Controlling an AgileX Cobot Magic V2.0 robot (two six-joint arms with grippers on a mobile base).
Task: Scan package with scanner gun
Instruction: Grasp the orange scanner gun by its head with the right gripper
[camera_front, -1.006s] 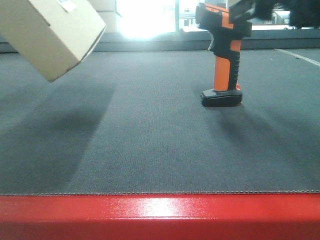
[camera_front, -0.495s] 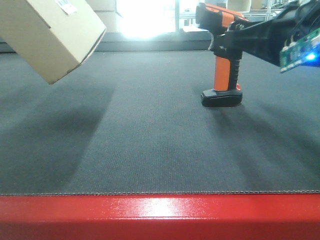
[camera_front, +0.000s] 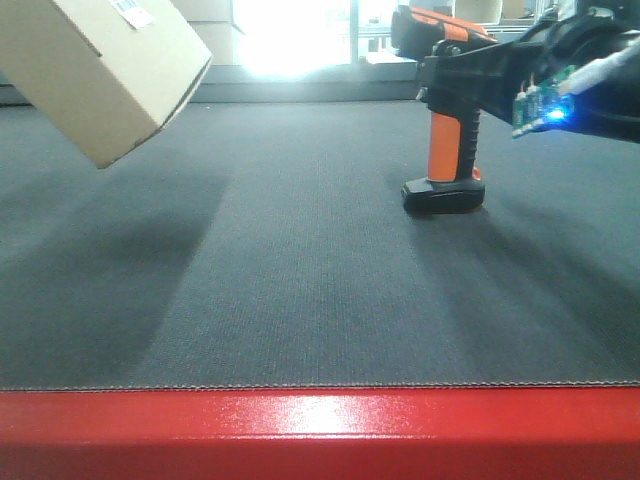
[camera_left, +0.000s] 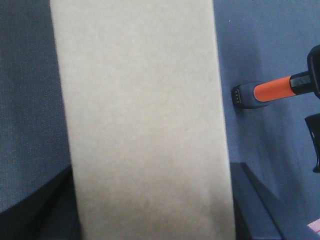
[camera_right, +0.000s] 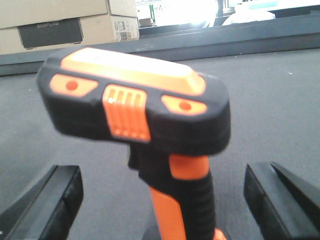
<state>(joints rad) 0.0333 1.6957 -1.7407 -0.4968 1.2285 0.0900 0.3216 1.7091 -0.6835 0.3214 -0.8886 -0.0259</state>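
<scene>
The package, a plain tan cardboard box with a white barcode label on its upper face, hangs tilted above the mat at the top left. It fills the left wrist view, where my left gripper is shut on it, dark fingers showing at both sides. The orange and black scanner gun stands upright on its base at the right. My right gripper is open, its fingers set wide on either side of the scanner's grip without touching it.
A dark grey mat covers the table, with a red front edge. Larger cardboard boxes with a dark panel stand at the back. A lit circuit board rides on the right arm.
The right arm has come in from the right and moved left, bringing its fingers around the scanner gun. The package and scanner have not moved.
</scene>
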